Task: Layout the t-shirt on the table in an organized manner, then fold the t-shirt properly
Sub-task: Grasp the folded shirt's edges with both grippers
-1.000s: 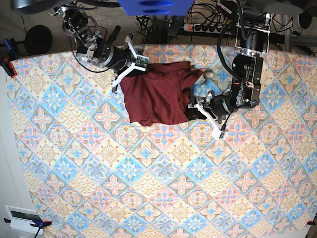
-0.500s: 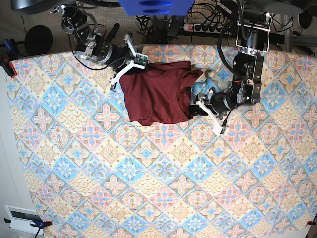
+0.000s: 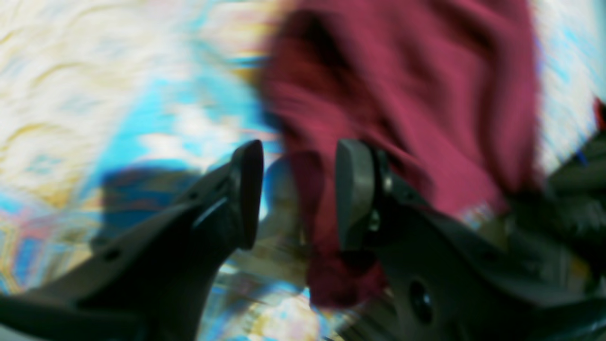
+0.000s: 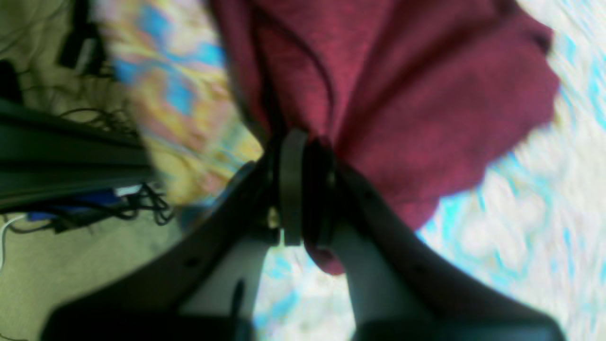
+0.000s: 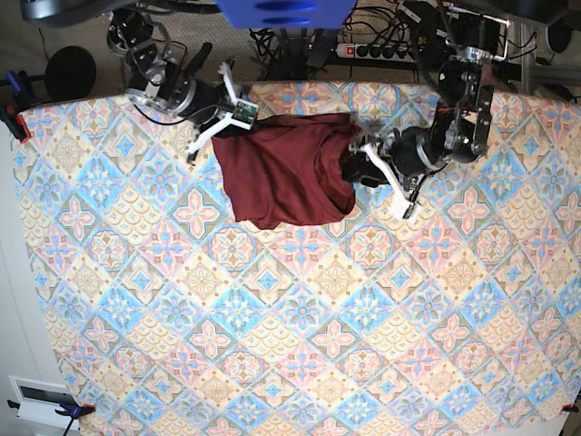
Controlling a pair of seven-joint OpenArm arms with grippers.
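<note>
Table (image 5: 272, 345) far edge: t-shirt (image 5: 286, 173) between tools (right tool (image 4: 303, 189) pinching).

Robot lab: power strip (image 5: 379, 50) and cables (image 5: 272, 41) behind patterned table (image 5: 272, 318).

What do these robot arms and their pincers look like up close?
Both arms are black with exposed joints and loose black cables. The left pincer has dark, curved fingers with flat grey pads. The right pincer has black fingers; white brackets show on both arms overhead.
</note>
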